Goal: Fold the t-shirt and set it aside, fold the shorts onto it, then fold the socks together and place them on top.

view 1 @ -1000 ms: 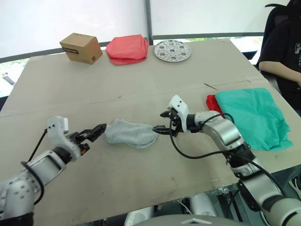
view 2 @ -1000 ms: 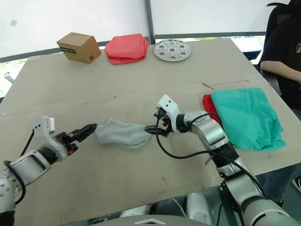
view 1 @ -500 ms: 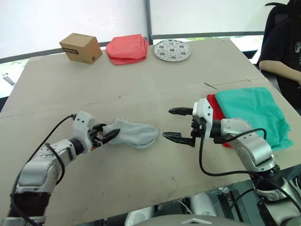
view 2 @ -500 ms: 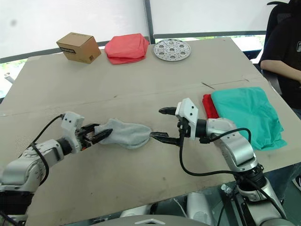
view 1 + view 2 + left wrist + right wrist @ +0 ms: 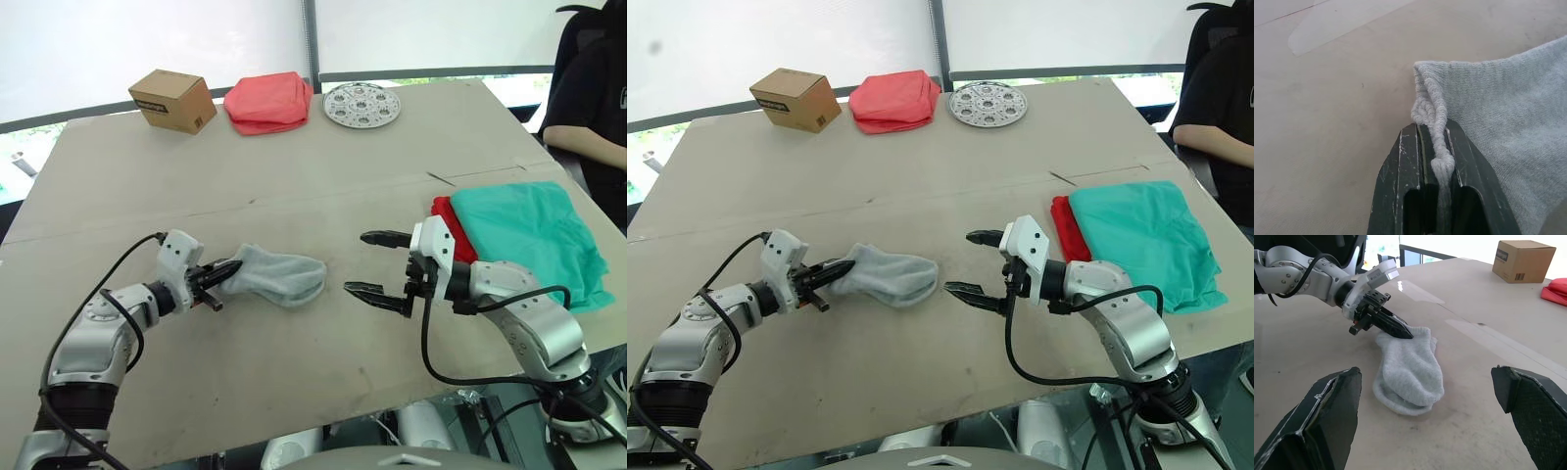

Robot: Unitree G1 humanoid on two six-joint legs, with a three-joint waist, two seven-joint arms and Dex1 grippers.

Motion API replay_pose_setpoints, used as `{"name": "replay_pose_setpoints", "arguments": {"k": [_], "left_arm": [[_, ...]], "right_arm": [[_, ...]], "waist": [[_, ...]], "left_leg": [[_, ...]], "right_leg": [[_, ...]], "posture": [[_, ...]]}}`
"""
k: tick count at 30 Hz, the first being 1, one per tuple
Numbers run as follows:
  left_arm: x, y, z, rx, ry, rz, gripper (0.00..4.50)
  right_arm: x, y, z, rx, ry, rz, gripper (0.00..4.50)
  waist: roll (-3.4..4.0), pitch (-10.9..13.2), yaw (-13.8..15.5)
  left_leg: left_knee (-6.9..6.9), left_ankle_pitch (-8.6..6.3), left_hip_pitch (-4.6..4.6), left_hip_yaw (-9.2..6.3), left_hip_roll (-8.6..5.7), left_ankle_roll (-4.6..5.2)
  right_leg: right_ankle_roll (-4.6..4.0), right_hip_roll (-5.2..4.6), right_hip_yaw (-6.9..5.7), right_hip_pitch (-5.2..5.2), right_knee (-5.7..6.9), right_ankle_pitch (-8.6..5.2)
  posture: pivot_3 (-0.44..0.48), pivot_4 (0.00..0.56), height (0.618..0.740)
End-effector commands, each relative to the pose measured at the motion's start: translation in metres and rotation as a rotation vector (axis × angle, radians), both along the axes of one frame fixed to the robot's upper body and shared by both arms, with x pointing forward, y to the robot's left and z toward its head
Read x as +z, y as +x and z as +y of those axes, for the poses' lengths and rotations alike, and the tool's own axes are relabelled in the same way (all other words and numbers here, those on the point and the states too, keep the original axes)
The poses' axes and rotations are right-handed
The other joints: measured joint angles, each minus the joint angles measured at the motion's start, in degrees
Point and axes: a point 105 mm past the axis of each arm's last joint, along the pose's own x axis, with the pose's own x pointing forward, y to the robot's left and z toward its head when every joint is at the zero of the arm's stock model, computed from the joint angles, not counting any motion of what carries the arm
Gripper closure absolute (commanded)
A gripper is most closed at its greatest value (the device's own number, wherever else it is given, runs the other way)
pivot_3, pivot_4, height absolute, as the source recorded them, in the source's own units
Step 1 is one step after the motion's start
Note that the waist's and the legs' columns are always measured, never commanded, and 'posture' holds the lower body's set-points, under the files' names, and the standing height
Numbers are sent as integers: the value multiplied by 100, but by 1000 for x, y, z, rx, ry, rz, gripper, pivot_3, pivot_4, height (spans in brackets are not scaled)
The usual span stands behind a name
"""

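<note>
At the cuff end of the socks (image 5: 279,276), the left hand (image 5: 221,272) has its two black fingers pinched tight on the ribbed rim; the left wrist view shows the knit edge bunched up between the pads, so this hand is holding the socks by their opening. From that grip the grey bundle runs away from the left hand toward the right hand, its long axis lying roughly along the line between the two hands, cuff at the left hand and rounded toe end pointing at the right one. The two socks look already laid one on the other, as far as I can tell from the layered edge in the right wrist view.

Past the toe end, the right hand (image 5: 374,262) hovers just beside the socks with its fingers spread wide, holding nothing, one finger above and one below the level of the toe, apart from the fabric. It is the nearer hand to that free end, and I judge the coming move turns on exactly this: the toe lies straight ahead of the open hand, so a short reach along the socks' length would take it.

Beyond the right hand, further from the socks, the teal shorts (image 5: 524,243) lie folded on the tabletop (image 5: 294,176) over the red t-shirt (image 5: 447,220), only a strip of red showing at the edge nearest the socks. The pile is the place the socks have to go, and it sits on the right hand's side.
</note>
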Motion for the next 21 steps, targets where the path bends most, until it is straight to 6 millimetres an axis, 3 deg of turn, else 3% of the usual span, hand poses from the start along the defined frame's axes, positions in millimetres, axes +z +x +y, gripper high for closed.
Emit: {"name": "replay_pose_setpoints", "arguments": {"k": [1, 6, 8, 11, 16, 21], "left_arm": [[13, 8, 47, 134, 126, -54, 4477], [58, 26, 72, 150, 394, -245, 4477], [74, 31, 66, 117, 477, -309, 4477], [101, 37, 43, 46, 743, -390, 4477], [105, 41, 8, -23, 990, -461, 4477], [101, 39, -19, -50, 1089, -548, 4477]], "right_arm": [[12, 0, 4, 11, 18, -67, 0], [13, 3, 4, 10, 23, -81, 0], [14, 4, 3, 8, 35, -82, 0], [18, 4, 2, 0, 66, -87, 0], [17, 7, 2, -15, 69, -79, 0], [16, 7, 0, -29, 68, -77, 0]], "waist": [[-1, 0, -1], [-9, 5, -19], [-9, 5, 19], [-11, 9, 24], [-9, 10, -2], [-13, 7, -19]], "left_leg": [[1, 0, 0, -1, 0, 0], [1, 0, -1, -1, 8, -1], [0, 0, -6, -4, 5, -1], [6, 1, -31, -11, -4, -3], [10, 1, -39, -11, -10, -2], [10, 1, -37, -13, -7, -1]], "right_leg": [[0, 2, -2, 0, 0, 0], [-1, 12, -5, -2, -2, 1], [-2, 5, -9, -2, -7, 1], [-1, -5, -15, -17, -7, 2], [0, -7, -13, -19, -6, 3], [0, 7, -16, -18, -2, 3]], "posture": [[0, 150, 740], [0, 150, 740], [0, 150, 740], [0, 150, 740], [0, 150, 740], [0, 150, 740]]}}
